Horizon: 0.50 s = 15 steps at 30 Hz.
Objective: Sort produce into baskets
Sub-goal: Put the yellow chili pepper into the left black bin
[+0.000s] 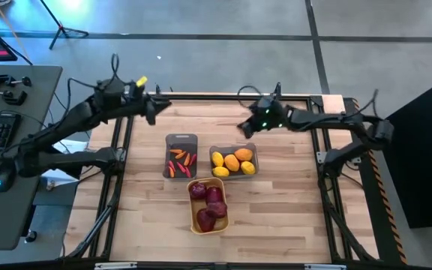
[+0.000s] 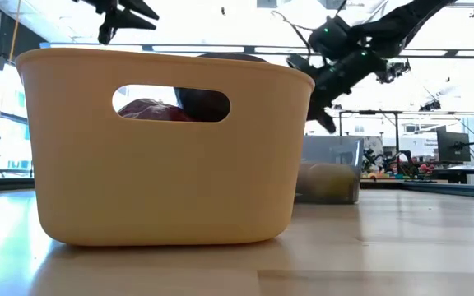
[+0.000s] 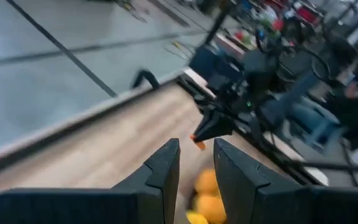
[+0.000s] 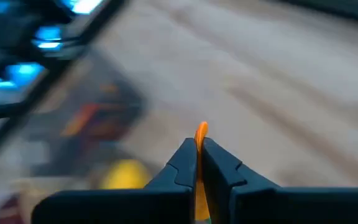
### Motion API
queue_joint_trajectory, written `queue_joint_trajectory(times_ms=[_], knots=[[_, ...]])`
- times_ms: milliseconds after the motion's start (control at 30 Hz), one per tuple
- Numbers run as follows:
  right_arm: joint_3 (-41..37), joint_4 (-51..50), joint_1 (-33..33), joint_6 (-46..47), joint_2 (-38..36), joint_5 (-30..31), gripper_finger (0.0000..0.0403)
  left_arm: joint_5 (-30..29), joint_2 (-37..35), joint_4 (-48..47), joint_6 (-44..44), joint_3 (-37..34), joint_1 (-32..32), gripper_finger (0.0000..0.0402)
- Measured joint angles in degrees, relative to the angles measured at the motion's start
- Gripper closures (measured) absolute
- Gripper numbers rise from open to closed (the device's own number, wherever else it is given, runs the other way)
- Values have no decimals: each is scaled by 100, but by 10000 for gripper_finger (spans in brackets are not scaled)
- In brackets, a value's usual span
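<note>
The right end effector [image 4: 197, 163], clenched on a thin orange carrot-like piece [image 4: 201, 132], hangs upper-centre in the high view; the dark grey plastic carrot basket [image 1: 181, 140] lies down-left of it, nearer the other arm.

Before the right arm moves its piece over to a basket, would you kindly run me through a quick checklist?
1. Right gripper shut on thin orange piece: ok.
2. Piece clear of the table, held high: ok.
3. Grey basket with carrot pieces has free room: ok.
4. Left gripper away from the baskets, near the table's far edge: ok.
5. Grey basket with yellow and orange fruit and yellow basket upright: ok.
6. Grip firmness on the piece: cannot tell.
</note>
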Motion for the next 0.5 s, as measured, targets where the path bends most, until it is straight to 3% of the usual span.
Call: queue_joint_trajectory(times_ms=[100, 267, 400, 500], knots=[[-1, 785, 605, 351, 366, -48, 401, -9, -140, 209, -302, -453, -426, 316], [347, 2153, 1526, 912, 1182, 480, 402, -41, -463, 1462, -1040, -1577, -1241, 316], [1267, 2303, 1976, 892, 1941, 773, 402, -99, -720, 2238, -1337, -2131, -1718, 316], [2036, 2158, 2205, 434, 2596, 779, 402, -179, -890, 2267, -1089, -2206, -1920, 316]])
